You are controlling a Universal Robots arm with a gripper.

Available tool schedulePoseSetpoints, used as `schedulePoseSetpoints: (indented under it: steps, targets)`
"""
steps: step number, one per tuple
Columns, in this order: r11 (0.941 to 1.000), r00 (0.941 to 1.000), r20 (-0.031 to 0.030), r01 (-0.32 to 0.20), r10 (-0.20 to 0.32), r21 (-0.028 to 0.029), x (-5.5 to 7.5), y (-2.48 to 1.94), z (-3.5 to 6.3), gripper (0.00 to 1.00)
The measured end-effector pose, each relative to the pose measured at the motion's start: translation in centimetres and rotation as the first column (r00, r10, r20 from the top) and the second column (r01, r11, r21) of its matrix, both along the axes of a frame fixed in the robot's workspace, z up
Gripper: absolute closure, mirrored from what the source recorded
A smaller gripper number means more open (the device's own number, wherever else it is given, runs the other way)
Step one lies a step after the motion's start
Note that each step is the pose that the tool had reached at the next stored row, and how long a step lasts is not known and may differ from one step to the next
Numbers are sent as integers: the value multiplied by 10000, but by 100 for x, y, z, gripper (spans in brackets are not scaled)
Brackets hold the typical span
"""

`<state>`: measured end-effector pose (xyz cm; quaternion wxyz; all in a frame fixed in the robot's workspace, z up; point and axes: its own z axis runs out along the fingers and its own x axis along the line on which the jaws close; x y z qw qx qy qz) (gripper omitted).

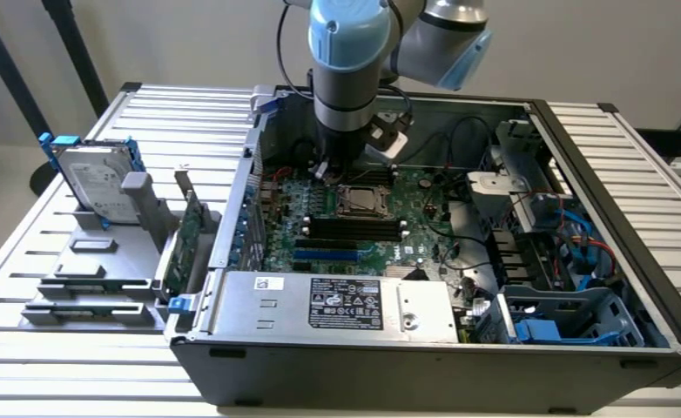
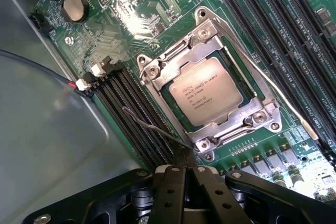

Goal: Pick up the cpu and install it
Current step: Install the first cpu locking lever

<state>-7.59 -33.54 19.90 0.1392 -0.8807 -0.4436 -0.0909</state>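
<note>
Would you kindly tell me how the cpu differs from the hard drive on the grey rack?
The cpu is small and square; the hard drive is larger and oblong. The cpu lies flat in the socket of the green board; the hard drive leans nearly upright on the grey rack. The hard drive has blue rails; the cpu has none. Both show silver-grey metal faces.

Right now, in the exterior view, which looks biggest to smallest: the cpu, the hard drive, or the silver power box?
1. silver power box
2. hard drive
3. cpu, clearly the smallest
</note>
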Motion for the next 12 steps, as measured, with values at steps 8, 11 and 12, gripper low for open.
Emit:
schedulePoseSetpoints:
  steps: [8, 11, 12]
  targets:
    - [10000, 10000, -47, 0, 0, -50, 51, 7, 0, 89]
    - [10000, 10000, -61, 0, 0, -62, 77, 7, -2, 89]
    - [10000, 10000, -68, 0, -1, -65, 87, 7, -4, 89]
